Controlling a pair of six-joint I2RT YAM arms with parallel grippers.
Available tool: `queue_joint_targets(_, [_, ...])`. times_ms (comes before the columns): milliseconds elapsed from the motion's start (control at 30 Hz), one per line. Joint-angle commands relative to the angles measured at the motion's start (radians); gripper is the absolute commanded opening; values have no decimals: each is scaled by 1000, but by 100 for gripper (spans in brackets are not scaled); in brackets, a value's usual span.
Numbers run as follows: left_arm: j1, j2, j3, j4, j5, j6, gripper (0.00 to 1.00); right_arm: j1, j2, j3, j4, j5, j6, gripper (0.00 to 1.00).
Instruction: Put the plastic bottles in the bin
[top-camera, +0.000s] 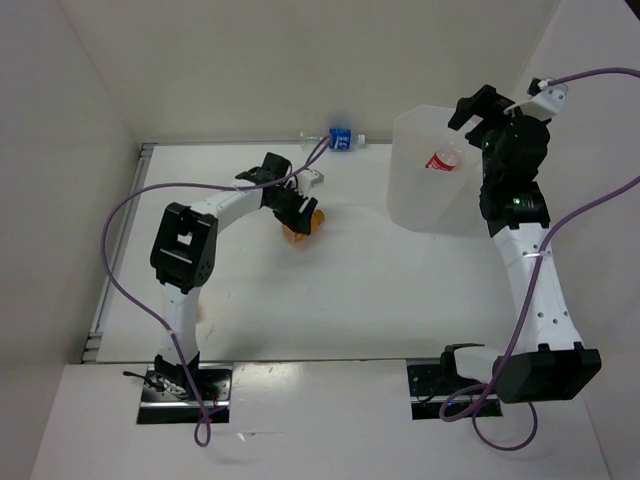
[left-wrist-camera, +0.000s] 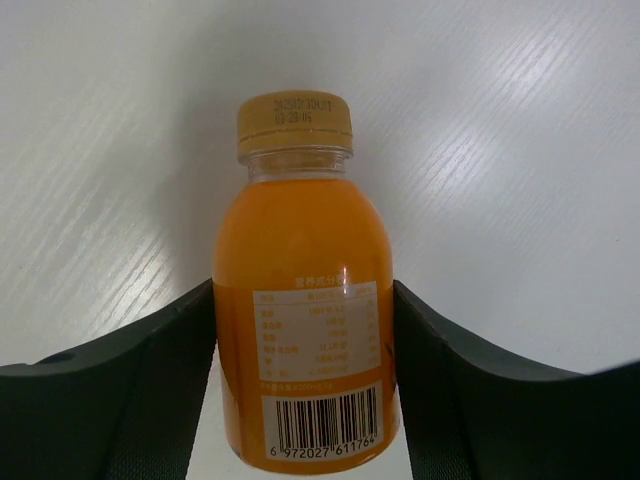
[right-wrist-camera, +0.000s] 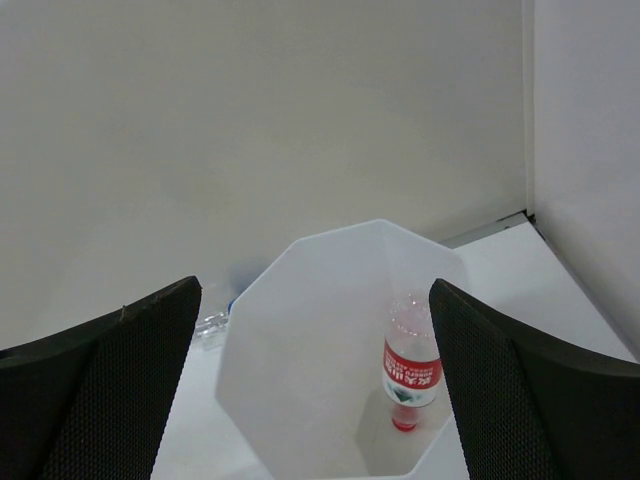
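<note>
Straddling the orange bottle (left-wrist-camera: 300, 240), the L gripper (left-wrist-camera: 304, 300) has its jaws set wide against both flanks of the label. The pads appear to touch; firmness of hold can't be judged. The bottle lies on its side on the table (top-camera: 400, 290), left of centre, cap pointing away from the wrist.

Risks:
- Body is round and smooth, and the contact sits on the base half. Bottle looks full, so the cap end may droop or the bottle may squirt out fwd on lift.
- The bin (top-camera: 415, 185) is tall. A low carry would knock the bottle into its wall, shoving or tipping it.
- R gripper (right-wrist-camera: 312, 290) hangs over the bin mouth, jaws wide, holding nothing. If it does not clear out, the two arms could clash at the rim.
- L arm's purple cable (top-camera: 125, 215) loops out toward the left wall and could snag on a long reach.

Room:
- Bare table btwn the orange bottle and the bin, nothing in the path.
- Bin stands far right, close to the side wall; approach from the left or above only.
- Red-label bottle (right-wrist-camera: 412, 372) is already inside, w/ space beside it.
- Blue-label bottle (top-camera: 338, 138) lies at the far edge near the back wall (top-camera: 300, 60), so little finger room behind it.
</note>
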Motion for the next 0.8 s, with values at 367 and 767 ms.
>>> queue_joint_targets(367, [-52,-239,199,93,-13,-193,53,3,-134,-68,19,104,69,100])
queue_joint_targets(767, [-245,271,1366,62,-121,-345,59,3,-189,-102,30,123,112,100])
